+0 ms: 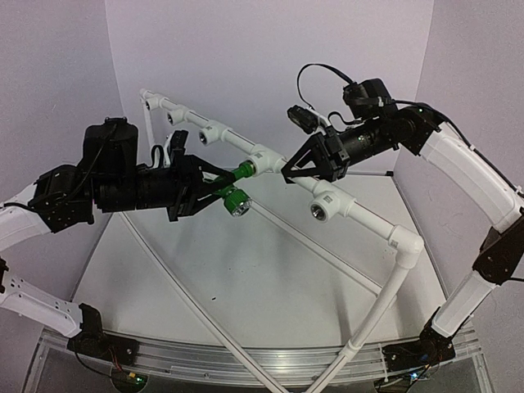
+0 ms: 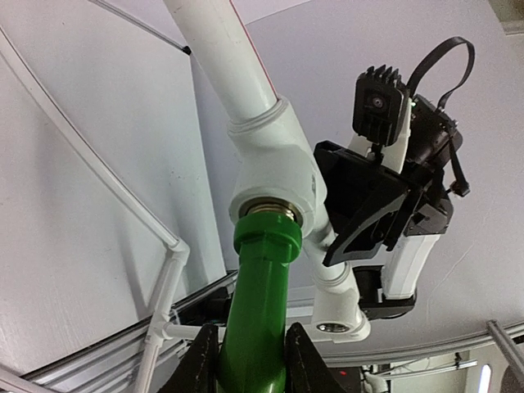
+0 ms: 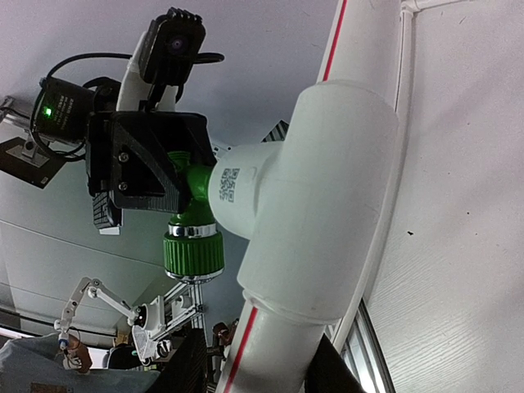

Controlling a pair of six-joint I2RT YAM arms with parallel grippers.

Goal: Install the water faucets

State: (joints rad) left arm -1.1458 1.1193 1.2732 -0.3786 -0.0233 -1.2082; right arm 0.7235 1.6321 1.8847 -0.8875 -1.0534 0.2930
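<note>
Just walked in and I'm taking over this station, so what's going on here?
The left gripper holds the green faucet with its threaded end in a tee on the white pipe. Some brass thread shows at the joint, so it looks not fully screwed in. The right gripper clamps the pipe beside that tee, apparently steadying it.

the tap [image 2: 260,311] is glossy green plastic with a shiny metal ring [image 3: 191,232]. the pipe [image 3: 264,348] and its tee [image 3: 319,188] are smooth white plastic. the tabletop [image 1: 246,286] looks matt white.
</note>
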